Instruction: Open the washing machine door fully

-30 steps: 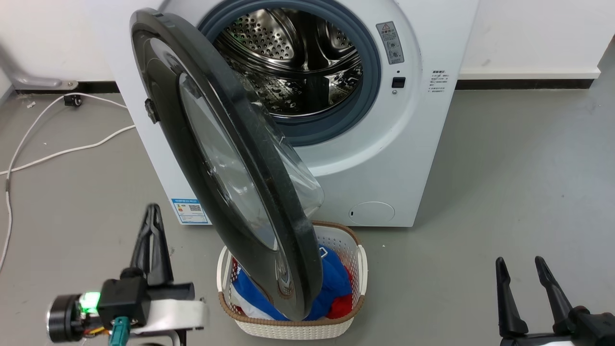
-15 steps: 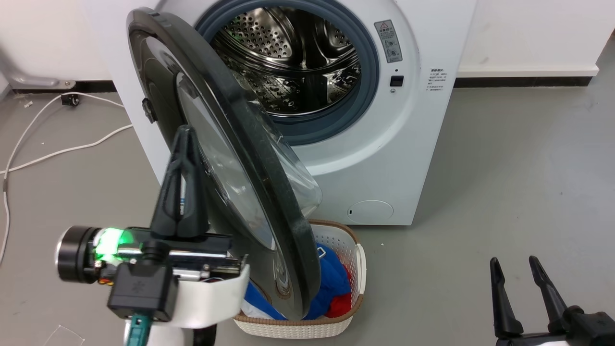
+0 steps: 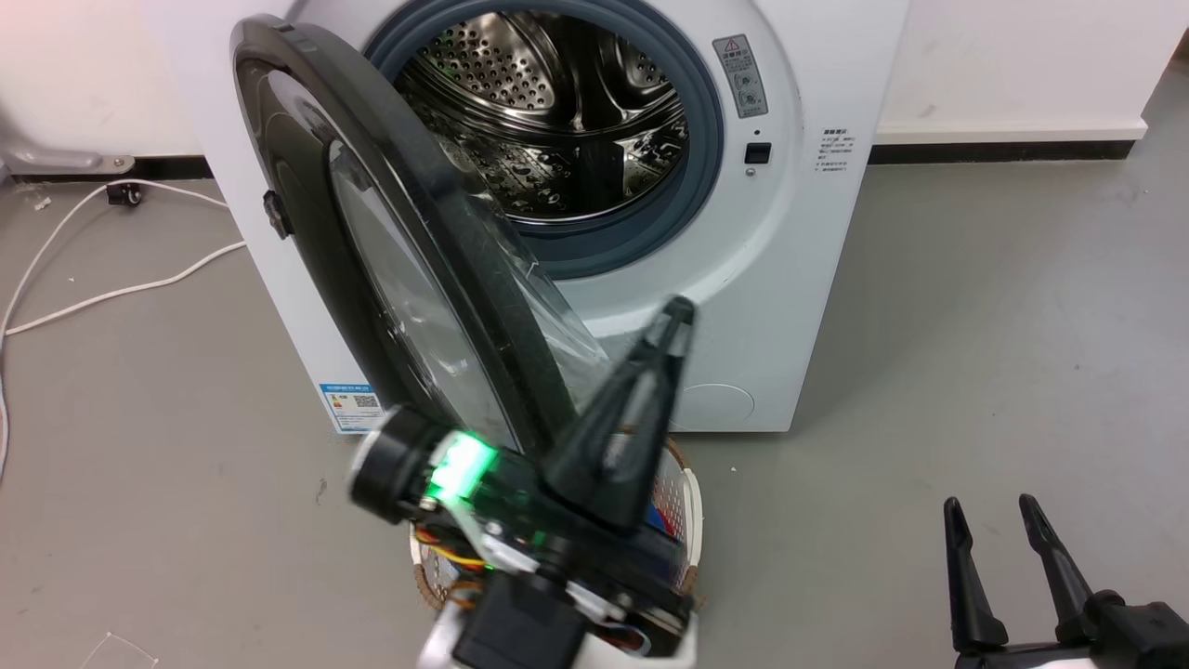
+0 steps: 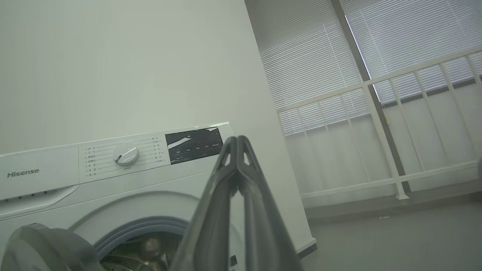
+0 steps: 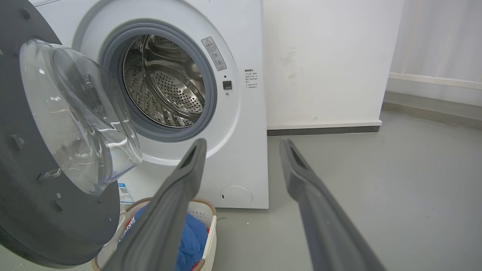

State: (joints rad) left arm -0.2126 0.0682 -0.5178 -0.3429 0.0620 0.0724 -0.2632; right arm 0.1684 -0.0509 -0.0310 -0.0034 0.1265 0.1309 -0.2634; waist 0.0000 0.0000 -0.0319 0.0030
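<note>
black washing machine door btm hid by left claw | basket half-covered

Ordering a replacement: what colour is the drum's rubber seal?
Seal: grey, clearest in right wrist view.

Washing machine upper centre; washing machine door hinged left, ajar before the drum. Basket on floor beneath door, left gripper before it; right gripper lower right corner.
</note>
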